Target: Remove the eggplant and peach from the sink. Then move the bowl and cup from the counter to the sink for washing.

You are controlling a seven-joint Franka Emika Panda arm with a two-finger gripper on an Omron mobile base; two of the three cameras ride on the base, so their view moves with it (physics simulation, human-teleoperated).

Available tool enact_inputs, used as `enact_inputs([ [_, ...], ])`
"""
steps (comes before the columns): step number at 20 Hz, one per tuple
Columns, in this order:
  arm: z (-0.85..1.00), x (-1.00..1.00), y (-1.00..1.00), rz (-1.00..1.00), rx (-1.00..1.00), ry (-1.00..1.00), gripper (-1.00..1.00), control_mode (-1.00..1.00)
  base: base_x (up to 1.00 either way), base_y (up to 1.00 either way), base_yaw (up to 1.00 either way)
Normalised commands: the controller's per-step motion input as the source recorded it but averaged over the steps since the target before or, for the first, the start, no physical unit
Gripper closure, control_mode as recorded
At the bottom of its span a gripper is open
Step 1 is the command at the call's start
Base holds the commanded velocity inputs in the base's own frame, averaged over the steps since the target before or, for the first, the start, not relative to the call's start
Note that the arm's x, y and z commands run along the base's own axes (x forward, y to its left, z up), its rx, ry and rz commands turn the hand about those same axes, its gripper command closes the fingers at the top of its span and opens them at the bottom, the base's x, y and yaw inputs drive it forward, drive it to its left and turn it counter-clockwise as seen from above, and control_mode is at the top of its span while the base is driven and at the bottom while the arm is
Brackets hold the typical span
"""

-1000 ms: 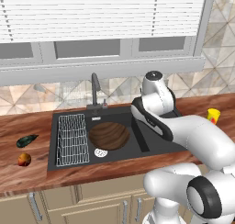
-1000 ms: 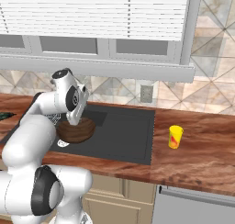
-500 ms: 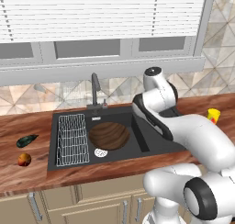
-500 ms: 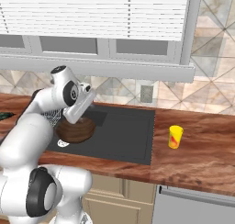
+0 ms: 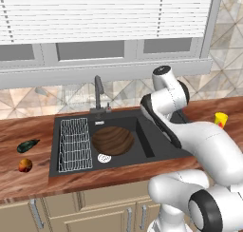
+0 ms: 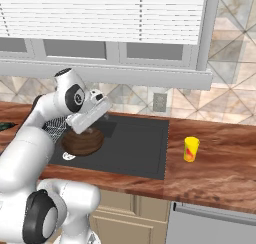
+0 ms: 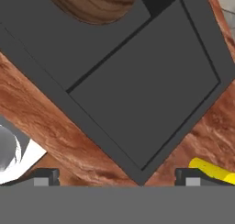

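Eggplant: out, on the counter left of the sink; done.
Peach: out too, left of the sink, just in front of the eggplant.
Bowl: in the sink basin beside the wire rack; done.
Cup: on the counter right of the sink; left to do.
My pincer: over the sink's drainboard, spread wide, holding nothing.
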Motion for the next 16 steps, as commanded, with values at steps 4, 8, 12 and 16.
enact_inputs([
  [4, 0.12, -0.19, -0.26, -0.24, 0.00, -0.12, -1.00, -1.00, 0.00, 0.00, 0.00],
  [8, 0.06, -0.18, -0.27, -0.20, 0.00, -0.13, -1.00, -1.00, 0.00, 0.00, 0.00],
  [12, 0.05, -0.13, -0.25, -0.16, 0.06, -0.14, -1.00, -1.00, 0.00, 0.00, 0.00],
  [16, 0.06, -0.06, -0.22, -0.11, 0.06, -0.10, -1.00, -1.00, 0.00, 0.00, 0.00],
])
